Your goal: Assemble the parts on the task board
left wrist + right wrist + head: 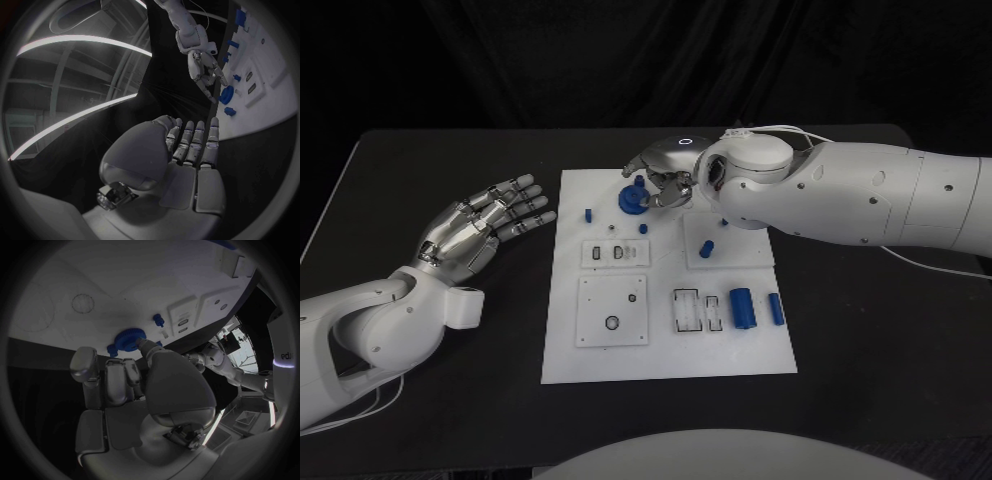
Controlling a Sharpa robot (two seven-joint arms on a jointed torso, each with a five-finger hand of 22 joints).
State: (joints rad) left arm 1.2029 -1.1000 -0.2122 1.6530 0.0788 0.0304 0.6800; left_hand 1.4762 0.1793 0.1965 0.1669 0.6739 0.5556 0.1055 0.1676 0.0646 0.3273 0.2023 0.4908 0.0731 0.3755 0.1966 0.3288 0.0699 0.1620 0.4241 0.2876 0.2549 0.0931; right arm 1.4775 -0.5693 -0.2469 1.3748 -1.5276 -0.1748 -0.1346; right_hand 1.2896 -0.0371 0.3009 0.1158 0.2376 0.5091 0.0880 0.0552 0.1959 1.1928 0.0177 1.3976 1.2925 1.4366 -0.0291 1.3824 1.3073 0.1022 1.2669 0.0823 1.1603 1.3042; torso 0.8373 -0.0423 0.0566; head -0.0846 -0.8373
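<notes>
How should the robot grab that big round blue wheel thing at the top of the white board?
Best by its rim, from above. The blue wheel lies flat near the task board's far edge, so its round edge is what fingers can pinch. The right hand is already right over it, fingertips touching the wheel.

The table (444, 160) has a matt black top. The board (675, 360) looks like smooth, matt white plastic, and the blue gear (633, 199) like plain plastic. Both arms wear glossy white shells; the left hand (480, 228) and right hand (664, 180) look like brushed silver metal.
</notes>
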